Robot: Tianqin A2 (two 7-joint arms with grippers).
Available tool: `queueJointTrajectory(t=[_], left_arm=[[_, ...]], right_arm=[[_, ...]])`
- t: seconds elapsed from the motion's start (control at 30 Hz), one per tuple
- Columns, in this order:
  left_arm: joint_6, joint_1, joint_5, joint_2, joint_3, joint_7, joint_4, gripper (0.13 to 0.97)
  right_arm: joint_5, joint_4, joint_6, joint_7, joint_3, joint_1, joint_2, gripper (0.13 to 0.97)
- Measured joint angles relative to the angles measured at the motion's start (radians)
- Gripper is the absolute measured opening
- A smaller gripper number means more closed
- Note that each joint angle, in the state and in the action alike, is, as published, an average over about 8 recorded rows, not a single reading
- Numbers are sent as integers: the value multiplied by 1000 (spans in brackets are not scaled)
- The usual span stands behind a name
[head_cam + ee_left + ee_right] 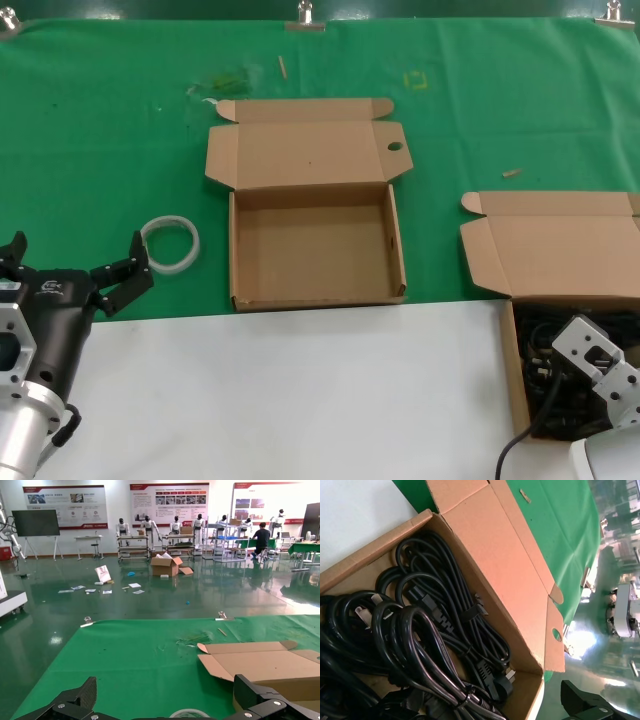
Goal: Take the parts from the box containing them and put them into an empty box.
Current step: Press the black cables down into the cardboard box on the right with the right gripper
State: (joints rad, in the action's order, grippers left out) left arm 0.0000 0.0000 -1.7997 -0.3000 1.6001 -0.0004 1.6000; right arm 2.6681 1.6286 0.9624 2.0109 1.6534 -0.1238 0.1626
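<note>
The parts, black coiled power cords, fill the box containing them at the table's front right, its lid folded back. My right gripper hangs open just above the cords; one dark finger shows past the box's end wall. The empty box sits in the middle on the green cloth, lid open, with a round hole in its side flap. My left gripper rests open at the front left, apart from both boxes; its open fingers frame the cloth.
A white tape ring lies on the green cloth just beyond the left gripper, also seen as a tape ring between its fingers. A white sheet covers the table's front. Small scraps lie at the back.
</note>
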Motion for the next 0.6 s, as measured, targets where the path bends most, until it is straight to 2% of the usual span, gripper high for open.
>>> queueJointTrajectory(t=[0.13, 0.43, 0.6], left_arm=[[0, 0, 0, 0, 0, 0, 0, 966], [0, 0, 0, 0, 0, 0, 0, 966], [0, 0, 0, 0, 0, 0, 0, 966]], right_arm=[[-10, -11, -15, -5, 0, -1, 0, 947], [-34, -34, -35, -17, 8, -9, 0, 864], [-37, -43, -40, -23, 11, -16, 0, 771]])
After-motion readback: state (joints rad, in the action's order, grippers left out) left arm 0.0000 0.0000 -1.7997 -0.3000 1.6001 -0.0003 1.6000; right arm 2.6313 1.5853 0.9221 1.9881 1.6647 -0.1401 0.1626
